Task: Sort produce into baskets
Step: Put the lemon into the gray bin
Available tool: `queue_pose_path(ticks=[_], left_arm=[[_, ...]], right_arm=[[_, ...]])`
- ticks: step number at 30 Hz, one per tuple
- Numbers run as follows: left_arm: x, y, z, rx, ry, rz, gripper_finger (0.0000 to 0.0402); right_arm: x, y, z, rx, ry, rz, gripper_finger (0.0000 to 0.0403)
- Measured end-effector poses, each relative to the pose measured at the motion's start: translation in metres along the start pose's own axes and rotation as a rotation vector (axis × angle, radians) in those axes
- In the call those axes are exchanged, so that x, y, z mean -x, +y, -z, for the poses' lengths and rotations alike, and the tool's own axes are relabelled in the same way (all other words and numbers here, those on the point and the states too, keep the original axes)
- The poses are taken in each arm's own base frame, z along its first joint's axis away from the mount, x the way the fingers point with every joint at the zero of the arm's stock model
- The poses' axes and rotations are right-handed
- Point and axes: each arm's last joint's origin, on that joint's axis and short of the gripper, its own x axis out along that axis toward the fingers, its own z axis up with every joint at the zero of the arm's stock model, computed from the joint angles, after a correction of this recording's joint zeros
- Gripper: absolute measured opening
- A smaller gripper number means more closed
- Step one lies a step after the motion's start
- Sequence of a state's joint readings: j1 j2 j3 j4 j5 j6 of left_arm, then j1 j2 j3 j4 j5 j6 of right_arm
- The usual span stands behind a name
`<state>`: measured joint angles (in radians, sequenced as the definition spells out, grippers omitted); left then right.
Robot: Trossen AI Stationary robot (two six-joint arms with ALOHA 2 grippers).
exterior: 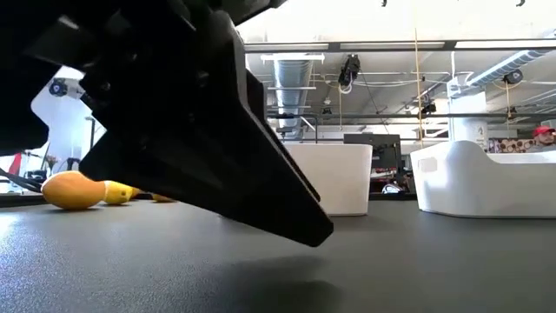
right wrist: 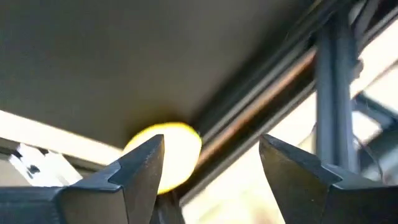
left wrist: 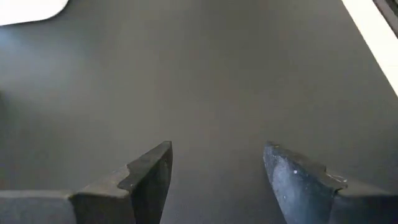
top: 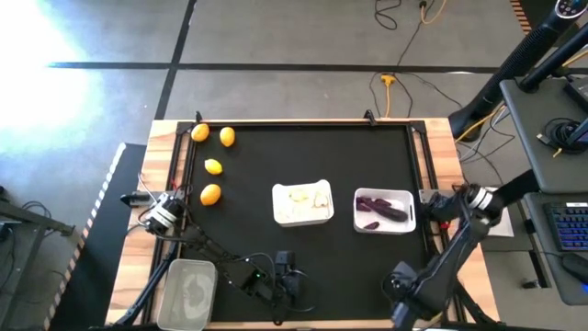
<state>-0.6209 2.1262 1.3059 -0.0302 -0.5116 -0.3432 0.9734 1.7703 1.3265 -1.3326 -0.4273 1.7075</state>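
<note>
Landmark: white tray of garlic bulbs (top: 302,203), mid-surface (top: 303,152)

- Second white tray (top: 385,211) stands just beside the garlic tray on the right-arm side and holds the dark purple vegetables (top: 382,208)
- Four lemons (top: 210,194) lie loose on the left-arm side of the garlic tray, well apart from it, three of them further towards the far edge
- Clear tub (top: 188,292): near corner, left-arm side of the garlic tray
- Left hand (left wrist: 217,149): low over bare mat on the near side of the garlic tray, fingers wide, holding nothing
- Right hand (right wrist: 211,155): fingers wide, nothing gripped; its arm is folded at the surface edge beyond the purple-vegetable tray
</note>
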Motion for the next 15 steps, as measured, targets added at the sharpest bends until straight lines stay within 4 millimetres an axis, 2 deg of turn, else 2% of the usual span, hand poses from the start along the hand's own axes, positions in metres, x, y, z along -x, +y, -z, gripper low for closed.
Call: queue_pose_path(ticks=[7,15], left_arm=[[-0.003,0.001,0.001,0.007,-0.025,0.003,0.0236],[-0.003,0.0,0.0,0.003,-0.036,0.007,0.0236]], right_arm=[[-0.013,0.021,-0.002,0.084,0.159,-0.017,0.0287],[-0.024,0.027,-0.002,0.113,0.208,-0.045,0.0306]])
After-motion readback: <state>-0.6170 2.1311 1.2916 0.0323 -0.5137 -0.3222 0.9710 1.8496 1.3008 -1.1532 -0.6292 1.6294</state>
